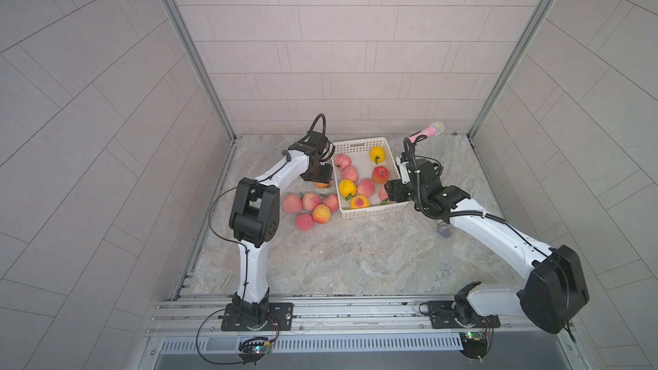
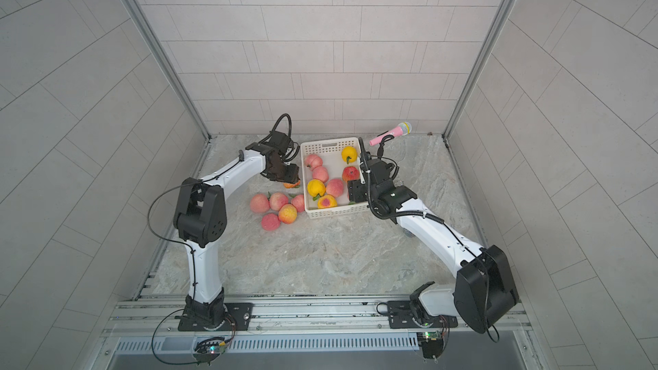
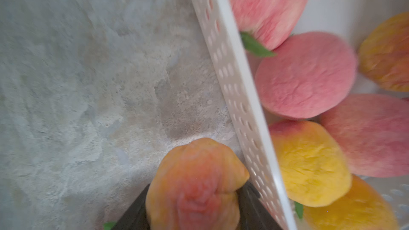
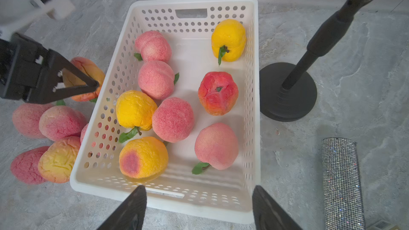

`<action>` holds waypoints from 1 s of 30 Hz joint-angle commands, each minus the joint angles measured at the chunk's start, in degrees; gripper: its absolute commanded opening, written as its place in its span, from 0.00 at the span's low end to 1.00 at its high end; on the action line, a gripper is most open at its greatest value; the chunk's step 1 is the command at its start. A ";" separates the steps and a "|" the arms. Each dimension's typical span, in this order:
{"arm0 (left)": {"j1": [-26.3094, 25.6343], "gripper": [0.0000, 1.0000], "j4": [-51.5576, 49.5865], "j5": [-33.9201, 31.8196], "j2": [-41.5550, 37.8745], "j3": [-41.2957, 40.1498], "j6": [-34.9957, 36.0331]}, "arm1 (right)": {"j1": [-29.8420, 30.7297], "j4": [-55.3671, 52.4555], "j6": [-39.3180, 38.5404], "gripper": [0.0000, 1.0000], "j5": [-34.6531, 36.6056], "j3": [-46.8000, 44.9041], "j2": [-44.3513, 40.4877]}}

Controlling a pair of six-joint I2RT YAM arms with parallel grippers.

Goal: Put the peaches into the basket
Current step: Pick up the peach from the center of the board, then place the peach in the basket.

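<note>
Five peaches [image 1: 311, 201] lie on the surface [image 1: 356, 254] left of the basket [image 1: 359, 144]. The left end effector [image 3: 194, 213] is clamped on an orange peach [image 3: 197, 173] beside its wall. Eight lie inside. The right end effector [image 4: 198, 195], apart and empty, hangs at its near end.

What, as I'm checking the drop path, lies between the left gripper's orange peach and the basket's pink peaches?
Only the basket wall, beside the held peach; the left wrist view shows it.
</note>
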 commanded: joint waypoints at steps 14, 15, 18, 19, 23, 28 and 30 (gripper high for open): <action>-5.07 0.56 0.41 1.37 5.30 19.52 -0.10 | 1.16 -1.30 3.56 0.76 -2.04 -5.19 -6.35; -5.48 0.56 0.88 1.23 6.49 20.85 -0.31 | 1.21 -1.78 3.57 0.76 -2.12 -5.39 -6.74; -6.79 0.56 4.05 1.64 10.07 24.29 -1.43 | 1.23 -2.86 3.30 0.76 -2.41 -5.85 -7.81; -7.23 0.56 5.69 1.79 11.11 24.92 -1.87 | 1.28 -3.15 3.26 0.76 -2.48 -6.07 -8.19; -8.48 0.58 8.05 2.96 15.52 29.21 -3.34 | 1.23 -3.64 3.17 0.76 -2.53 -7.04 -9.92; -9.24 0.59 10.76 3.75 20.59 32.73 -3.74 | 1.22 -4.48 3.08 0.76 -2.63 -7.87 -11.59; -9.26 0.59 12.49 3.47 21.99 32.76 -3.89 | 1.25 -4.75 3.04 0.76 -2.57 -8.10 -12.07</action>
